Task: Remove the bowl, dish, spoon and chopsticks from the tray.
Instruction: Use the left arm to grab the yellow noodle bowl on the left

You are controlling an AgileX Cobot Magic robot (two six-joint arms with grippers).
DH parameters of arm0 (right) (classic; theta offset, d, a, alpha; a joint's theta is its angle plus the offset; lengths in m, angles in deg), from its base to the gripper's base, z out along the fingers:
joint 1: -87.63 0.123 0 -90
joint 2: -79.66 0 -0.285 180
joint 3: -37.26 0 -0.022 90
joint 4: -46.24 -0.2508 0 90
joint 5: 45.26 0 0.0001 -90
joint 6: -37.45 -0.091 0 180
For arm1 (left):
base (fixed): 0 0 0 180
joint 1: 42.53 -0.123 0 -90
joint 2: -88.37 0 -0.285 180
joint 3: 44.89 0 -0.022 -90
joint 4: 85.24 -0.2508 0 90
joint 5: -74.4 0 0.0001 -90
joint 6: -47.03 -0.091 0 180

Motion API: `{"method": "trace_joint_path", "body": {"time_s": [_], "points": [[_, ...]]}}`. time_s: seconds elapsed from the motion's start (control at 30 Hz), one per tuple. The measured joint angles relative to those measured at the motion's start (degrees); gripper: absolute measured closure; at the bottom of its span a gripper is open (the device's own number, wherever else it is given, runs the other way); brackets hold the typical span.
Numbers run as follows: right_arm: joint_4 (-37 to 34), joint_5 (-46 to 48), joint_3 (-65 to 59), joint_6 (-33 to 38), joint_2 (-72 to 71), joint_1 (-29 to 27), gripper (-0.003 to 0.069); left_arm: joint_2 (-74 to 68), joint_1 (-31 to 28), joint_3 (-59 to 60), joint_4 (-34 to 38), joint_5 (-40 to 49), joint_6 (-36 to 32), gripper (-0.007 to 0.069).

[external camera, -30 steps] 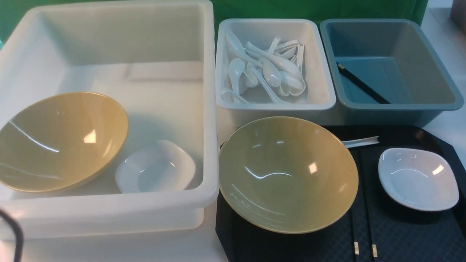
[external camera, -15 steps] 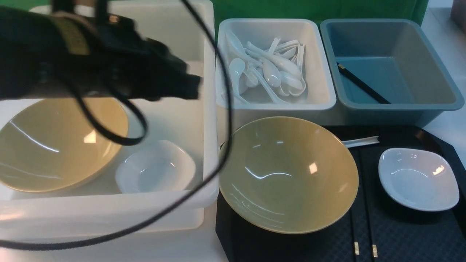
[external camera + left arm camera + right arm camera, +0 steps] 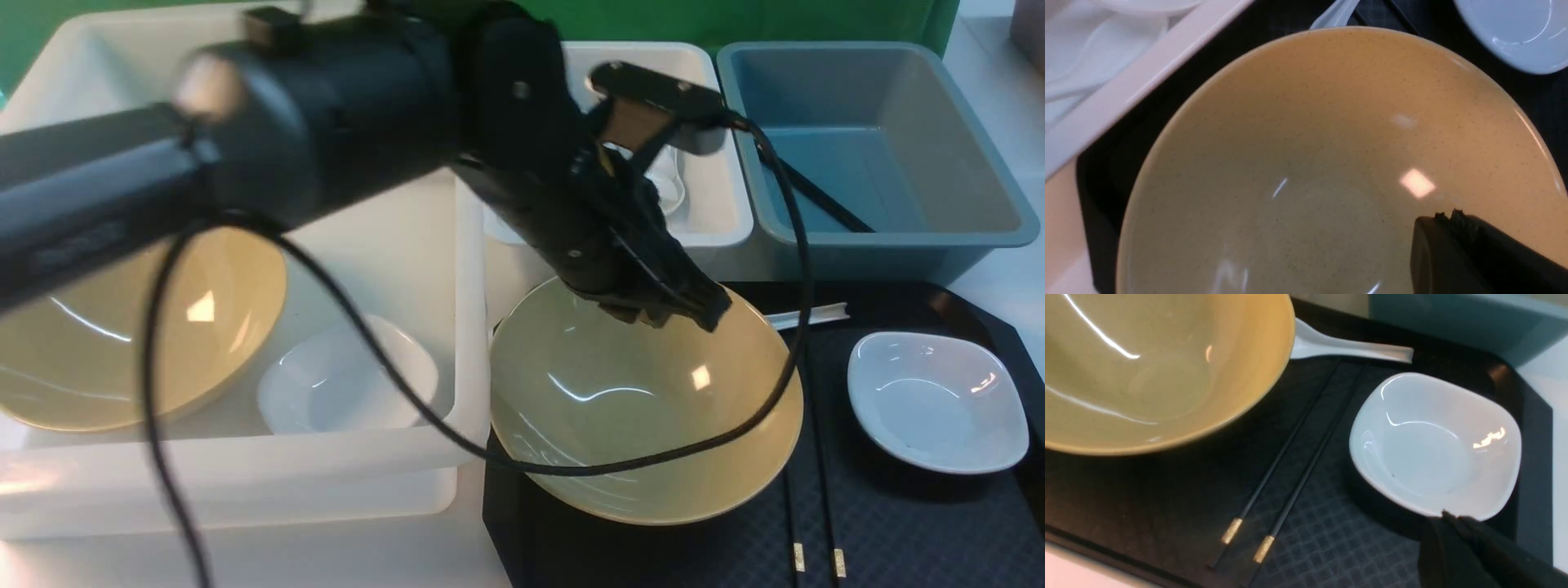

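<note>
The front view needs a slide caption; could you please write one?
Shut left end effector over the tan bowl on the black tray.

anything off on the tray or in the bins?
Nothing damaged or spilled in view. Two oddities: the bowl on the tray covers part of the spoon, and the bowl in the big white bin sits tilted.
</note>
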Motion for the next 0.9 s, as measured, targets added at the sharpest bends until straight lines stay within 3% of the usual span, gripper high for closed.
{"method": "trace_joint_path", "body": {"time_s": [0.23, 0.7, 0.83, 0.9], "points": [[0.0, -2.8, 0.0, -0.2, 0.0, 0.0, 0.0620, -9.1, 0.6, -5.7, 2.1, 0.4, 0.0, 0.0633], [0.0, -4.8, 0.0, -0.2, 0.0, 0.0, 0.0615, -19.1, 5.7, -18.9, 13.3, 5.7, -2.2, 0.0633], [0.0, -5.1, 0.0, -0.2, 0.0, 0.0, 0.0614, -19.1, 5.1, -25.0, 13.0, 8.1, -2.2, 0.0633], [0.0, -5.9, 0.0, -0.2, 0.0, 0.0, 0.0614, -18.9, 4.0, -29.8, 9.7, 13.6, -2.0, 0.0631]]}}
